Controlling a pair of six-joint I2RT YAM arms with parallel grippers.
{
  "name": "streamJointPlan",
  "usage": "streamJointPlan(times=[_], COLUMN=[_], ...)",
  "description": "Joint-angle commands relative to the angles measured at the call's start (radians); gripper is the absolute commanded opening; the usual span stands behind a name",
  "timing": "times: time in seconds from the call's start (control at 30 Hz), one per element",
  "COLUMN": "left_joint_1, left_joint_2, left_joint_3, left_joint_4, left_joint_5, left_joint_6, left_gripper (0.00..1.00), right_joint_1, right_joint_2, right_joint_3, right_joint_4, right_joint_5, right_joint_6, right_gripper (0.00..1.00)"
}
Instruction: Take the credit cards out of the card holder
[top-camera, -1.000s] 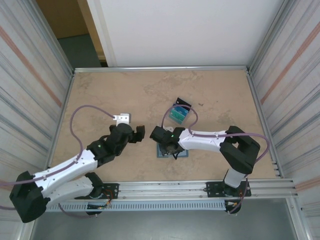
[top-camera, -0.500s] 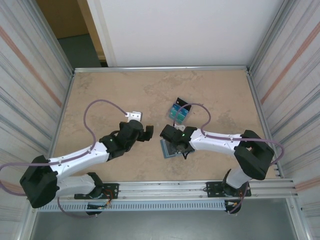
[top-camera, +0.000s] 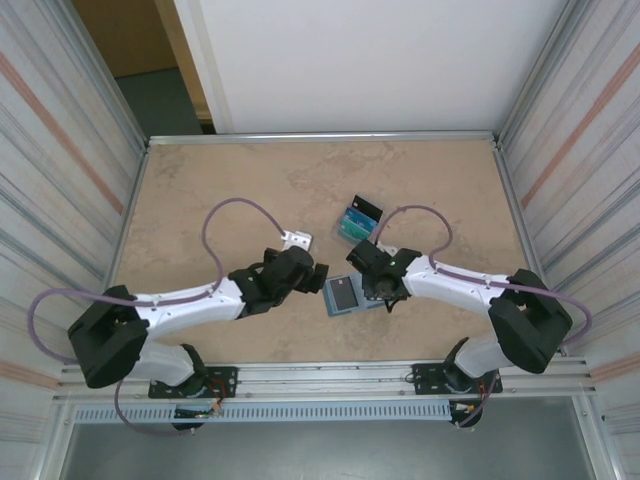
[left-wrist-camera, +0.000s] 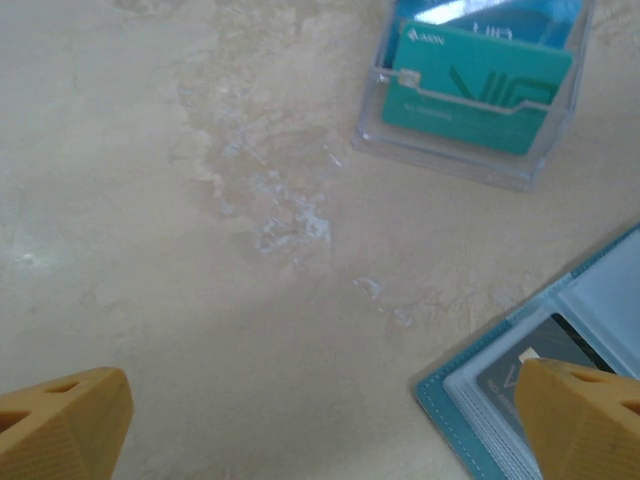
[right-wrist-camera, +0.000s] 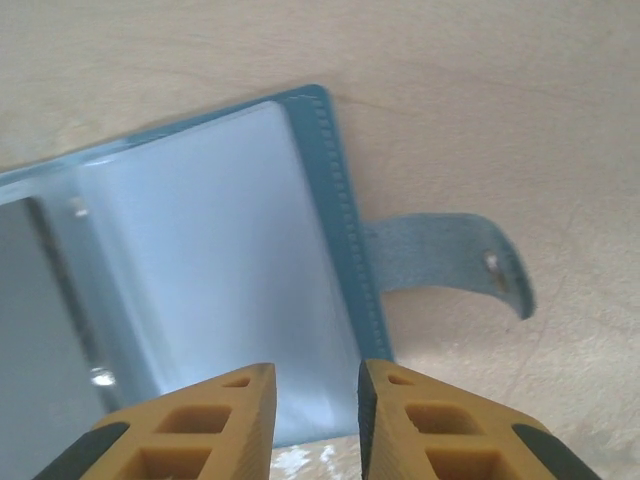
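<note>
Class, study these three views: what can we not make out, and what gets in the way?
Left wrist: the dark card in the card holder, partly behind a finger and cut by the frame edge.
Left wrist: cards behind the teal card in the clear stand, cut off at the top edge.
Right wrist: whether the right gripper pinches the holder; its fingers hide the contact.

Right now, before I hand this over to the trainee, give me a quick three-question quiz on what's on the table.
1. True or false: the card holder lies open on the table.
2. The front card in the clear stand is: A teal, B red, C white?
3. What sits in the holder's sleeve?
Key: 1 true. 2 A, the teal card. 3 a dark card.
</note>
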Motion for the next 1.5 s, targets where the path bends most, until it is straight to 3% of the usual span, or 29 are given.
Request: streamJointPlan(times=[0.0,0.2,0.47,0.67,1.03,1.47], left_joint_1=[-0.021,-0.050,-0.057,-0.058,-0.069,-0.086], left_joint_2=[0.040,0.116,0.183,0.220,0.264,0.317], left_joint_3=[0.036,0.048,0.055,0.070,0.101,0.160], left_joint_4=[0.007,-0.012,-0.025,-0.039,-0.111,-0.207], left_joint_5=[-0.002,0.014,0.040,0.054,0.025,-0.010], left_joint_6=[-0.019,-0.062,-0.065,-0.049,-0.052,-0.039], left_gripper=[0.99,0.99,0.99,0.99,0.99,0.99], right_joint_1=[-0.039,-0.090,-0.179,-0.217,-0.236,-0.287], right_joint_2=[-0.044,-0.147,-0.235,-0.175,-0.034,0.031], right_joint_3=[-0.034,-0.045,-0.145,-0.193,-0.216,-0.266], right_joint_4=[0.031,0.067,0.286,0.373,0.464,0.569], right_joint_5=[-0.063,-0.152,-0.500,-0.656,-0.728,-0.813], right_joint_6=[-0.028,-0.079,-0.115,-0.129,-0.135,-0.117], right_gripper=[0.26,0.26,0.23,0.18,0.18,0.17])
